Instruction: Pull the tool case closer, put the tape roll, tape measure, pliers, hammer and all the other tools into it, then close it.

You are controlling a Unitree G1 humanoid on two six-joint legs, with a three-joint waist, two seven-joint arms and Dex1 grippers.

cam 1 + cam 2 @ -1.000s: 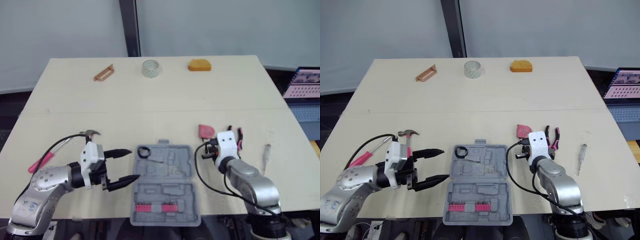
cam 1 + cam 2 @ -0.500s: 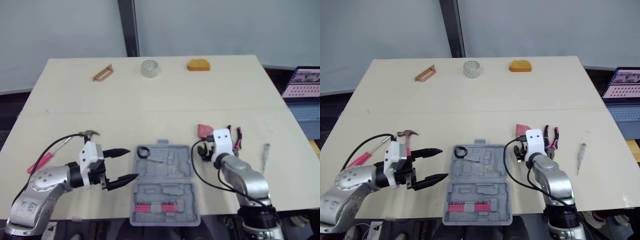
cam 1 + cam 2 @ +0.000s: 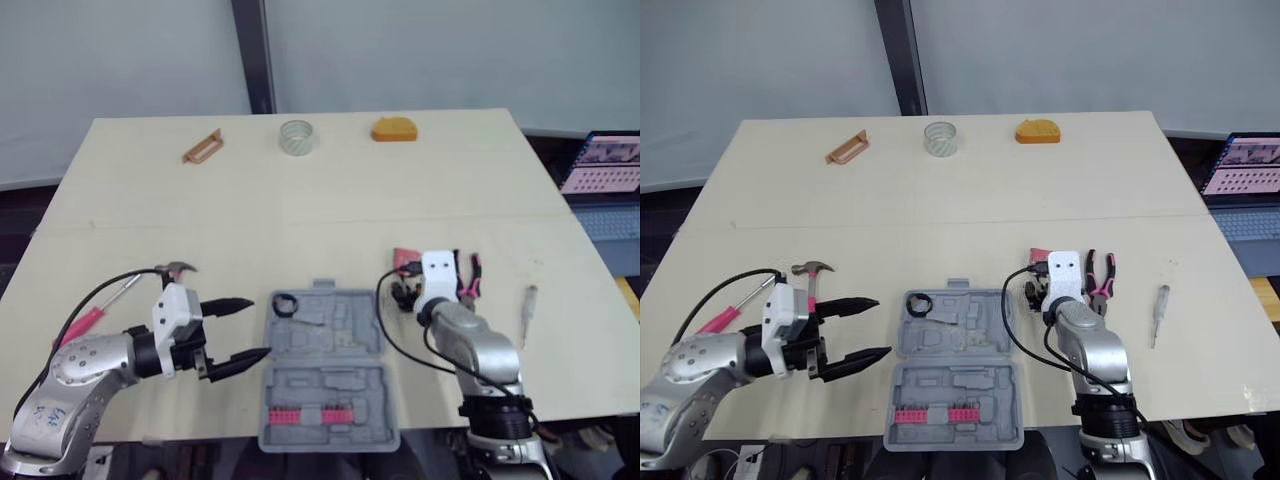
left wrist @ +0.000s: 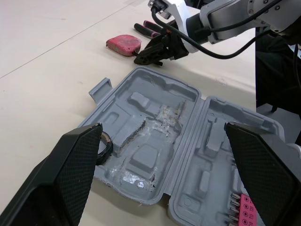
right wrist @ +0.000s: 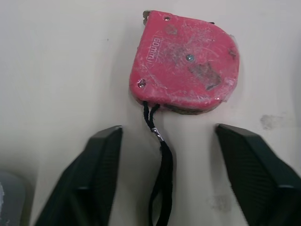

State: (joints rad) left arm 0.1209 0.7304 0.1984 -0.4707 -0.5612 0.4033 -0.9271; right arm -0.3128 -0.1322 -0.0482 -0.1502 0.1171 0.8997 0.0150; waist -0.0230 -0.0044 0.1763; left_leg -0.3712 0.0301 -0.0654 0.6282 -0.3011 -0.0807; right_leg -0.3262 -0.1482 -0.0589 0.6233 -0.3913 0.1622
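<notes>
While the left gripper [image 3: 883, 326] gapes lower left, the right gripper [image 5: 168, 133], fingers [image 5: 101, 174] parted, faces a scuffed, rounded red tape measure [image 5: 186, 61].

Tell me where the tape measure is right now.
The red tape measure lies on the robot's right, just ahead of the open right gripper in its wrist view, between the tool case and the pliers.

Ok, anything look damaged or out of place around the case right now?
The open tool case has rough, whitish, torn-looking patches in its moulded recesses, as if the plastic were damaged. The red tape measure is scuffed and grimy on its face. Nothing looks spilled.
</notes>
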